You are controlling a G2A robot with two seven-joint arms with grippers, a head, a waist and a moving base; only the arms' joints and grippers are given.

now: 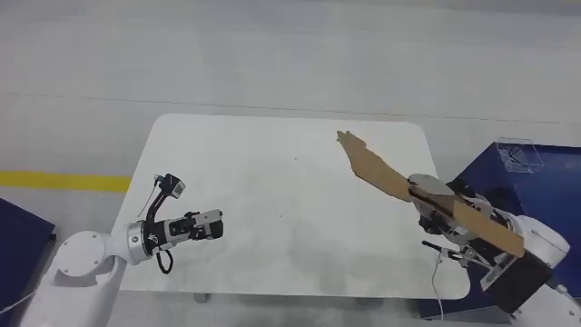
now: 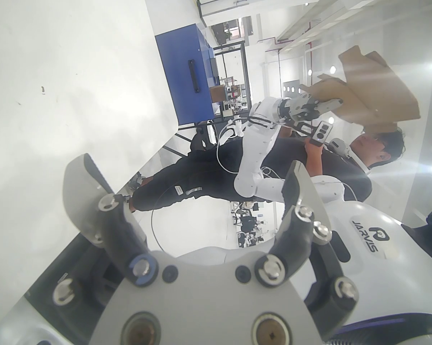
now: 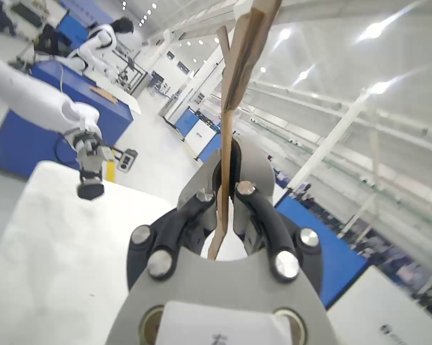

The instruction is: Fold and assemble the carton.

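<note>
A flat brown carton (image 1: 399,186) is held edge-on above the right side of the white table (image 1: 272,182), slanting from the table's far middle toward the right front corner. My right gripper (image 3: 226,166) is shut on the carton (image 3: 242,62), the board running up between its fingers. In the left wrist view the carton (image 2: 377,91) hangs in the air beyond the table edge, with the right gripper (image 2: 336,104) pinching it. My left gripper (image 2: 194,177) is open with nothing between its fingers, well above the table's front left part (image 1: 218,227).
A blue cabinet (image 1: 536,191) with a clear tray on it stands right of the table. Another dark blue box (image 1: 18,236) sits at the left front. A person (image 2: 345,166) stands behind the right arm. Yellow floor lines cross the floor around the table.
</note>
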